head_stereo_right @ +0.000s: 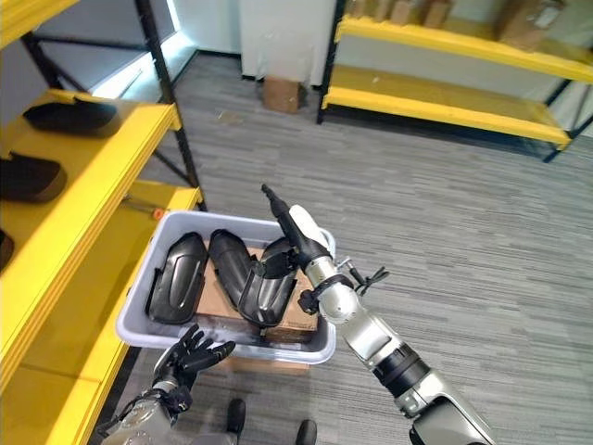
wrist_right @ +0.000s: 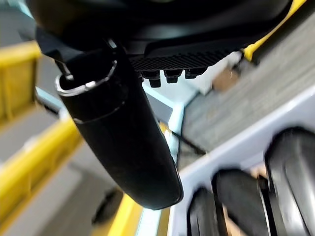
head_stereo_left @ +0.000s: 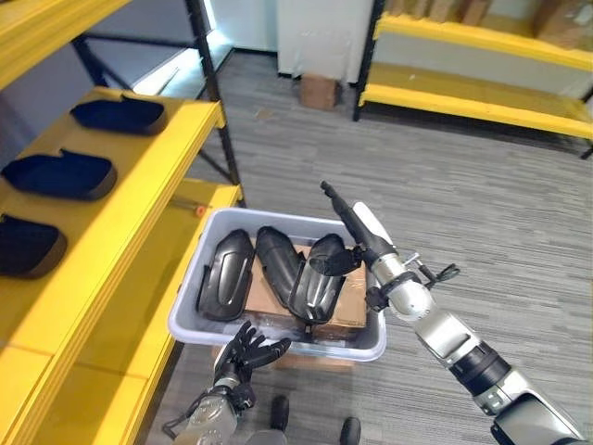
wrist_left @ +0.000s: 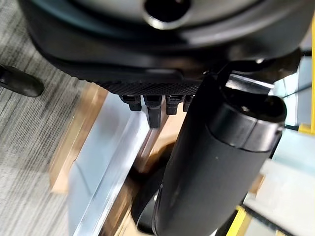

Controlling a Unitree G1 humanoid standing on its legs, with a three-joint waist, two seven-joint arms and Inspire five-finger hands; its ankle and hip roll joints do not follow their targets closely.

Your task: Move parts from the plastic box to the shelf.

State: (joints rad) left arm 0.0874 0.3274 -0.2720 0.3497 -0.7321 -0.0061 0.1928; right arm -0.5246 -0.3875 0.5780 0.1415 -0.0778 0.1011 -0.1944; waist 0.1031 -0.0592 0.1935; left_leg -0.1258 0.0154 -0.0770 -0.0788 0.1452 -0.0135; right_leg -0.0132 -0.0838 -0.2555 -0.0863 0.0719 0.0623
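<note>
Left eye view: right hand point(head_stereo_left: 357, 227) open above plastic box point(head_stereo_left: 208, 338).

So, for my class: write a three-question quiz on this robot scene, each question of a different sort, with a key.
1. True or false: the right hand is closed round a black part.
2. How many black parts stand in the grey plastic box?
3. Where is the left hand? A) on the yellow shelf B) at the box's near rim C) inside the box

Key: 1 false, its fingers are straight above the box. 2 three, leaning on cardboard boxes. 3 B.
</note>
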